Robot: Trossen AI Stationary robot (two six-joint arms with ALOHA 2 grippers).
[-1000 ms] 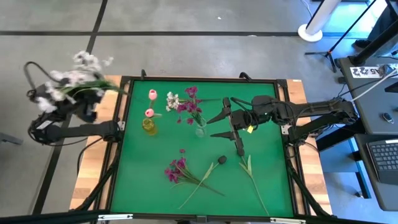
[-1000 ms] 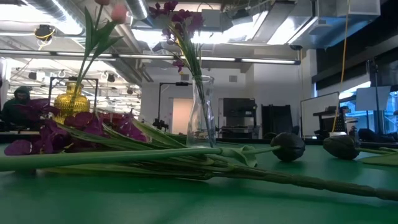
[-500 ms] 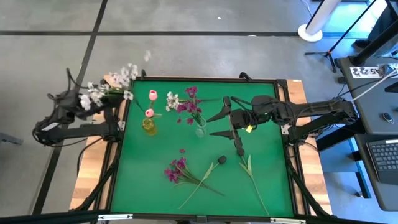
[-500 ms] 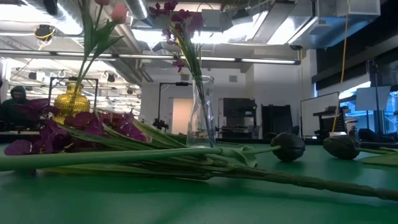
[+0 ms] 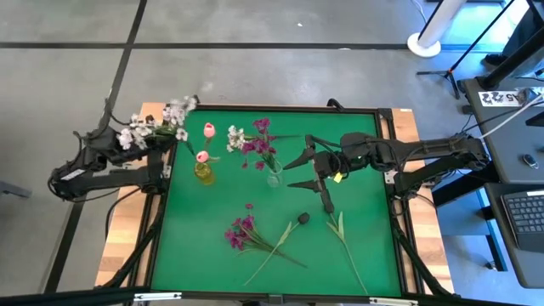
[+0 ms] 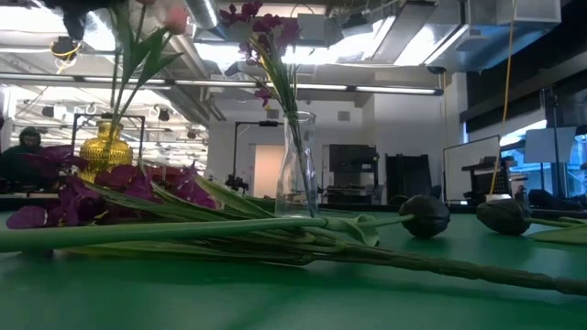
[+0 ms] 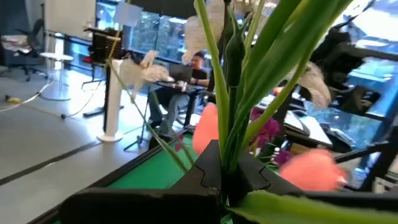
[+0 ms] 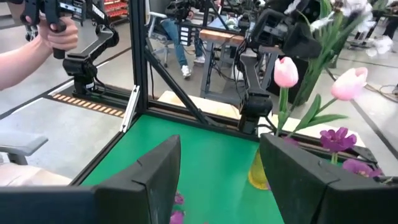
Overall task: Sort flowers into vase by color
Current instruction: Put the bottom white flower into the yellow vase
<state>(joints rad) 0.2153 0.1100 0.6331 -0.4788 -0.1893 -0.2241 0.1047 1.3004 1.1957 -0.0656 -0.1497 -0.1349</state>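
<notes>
My left gripper [image 5: 136, 143] hovers at the table's far left corner, shut on a bunch of white flowers [image 5: 161, 121] with green stems [image 7: 231, 93]. Just beyond it, a yellow vase [image 5: 203, 171] holds two pink tulips [image 8: 286, 71]. A clear vase [image 5: 274, 177] holds magenta and white flowers [image 5: 253, 141]. My right gripper [image 5: 304, 170] hangs open right of the clear vase, pointing at it, with nothing between its fingers. Magenta flowers [image 5: 240, 231], dark heads [image 5: 303, 218] and green stems [image 5: 344, 238] lie on the green mat. My left gripper pinches several green stems together, low on their length [image 7: 227, 163], between its two fingers. The fingers point about level toward the table's right side. The bunch is lifted clear and its white heads [image 5: 178, 108] reach out past the fingertips over the mat's far left corner.
The green mat has a raised black frame [image 5: 163, 170]. The yellow vase stands at the far left, the clear vase apart from it at the far middle. A person's hand [image 8: 43, 34] holds a controller in the room beyond the left side. Bare mat lies at the near left [image 5: 191, 246].
My left gripper has come down and moved toward the table's right, tipping to level. The white bunch went with it, from high beside the table to just over the mat's far left corner near the yellow vase. My right gripper has kept still.
</notes>
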